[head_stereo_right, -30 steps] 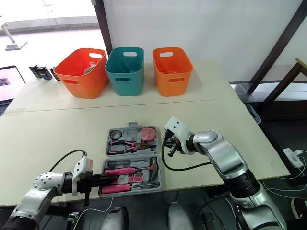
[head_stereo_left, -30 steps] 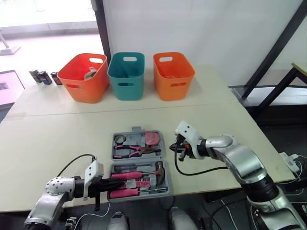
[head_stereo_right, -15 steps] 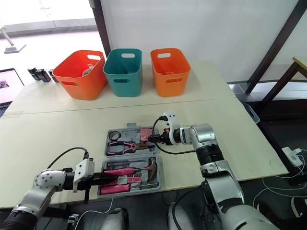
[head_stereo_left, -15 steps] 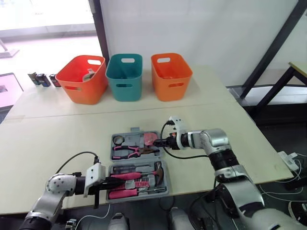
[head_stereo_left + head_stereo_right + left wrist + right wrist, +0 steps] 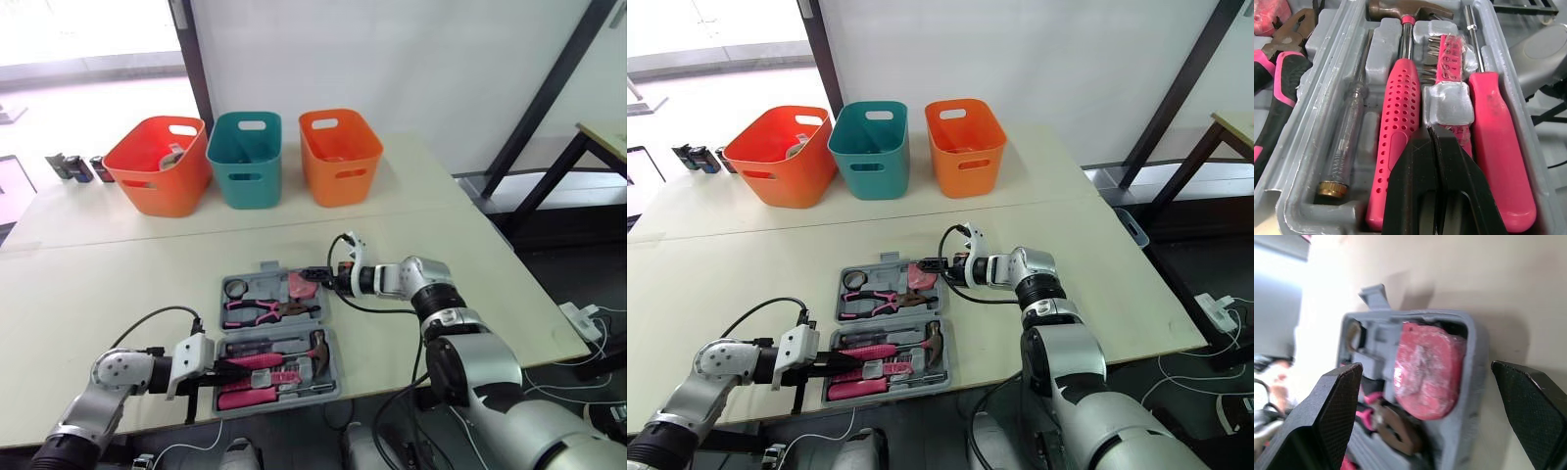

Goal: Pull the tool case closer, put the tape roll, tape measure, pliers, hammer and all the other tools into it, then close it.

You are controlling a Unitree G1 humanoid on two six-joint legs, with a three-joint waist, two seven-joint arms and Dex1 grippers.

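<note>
The grey tool case [image 5: 268, 267] lies open on the table in front of me. Its far half holds the black tape roll [image 5: 235, 287], the pink-handled pliers [image 5: 263, 309] and the pink tape measure [image 5: 1425, 377]. Its near half holds the pink-handled hammer [image 5: 1398, 107], screwdrivers and a bit strip. My left gripper [image 5: 223, 370] is shut with nothing in it. Its tips rest over the near-left end of the case, between the hammer handle and the bit strip. My right gripper [image 5: 313, 277] stands open at the case's far right corner, fingers either side of the tape measure without touching it.
Along the back of the table stand an orange bin [image 5: 157, 162], a teal bin [image 5: 245, 157] and a second orange bin [image 5: 340, 155]. Small dark items [image 5: 73, 166] sit at the far left. A black metal frame [image 5: 539, 108] rises past the table's right edge.
My right gripper has opened wide and swung left to the case's far right corner, by the tape measure. The left gripper has stayed put. The camera has shifted a little.
</note>
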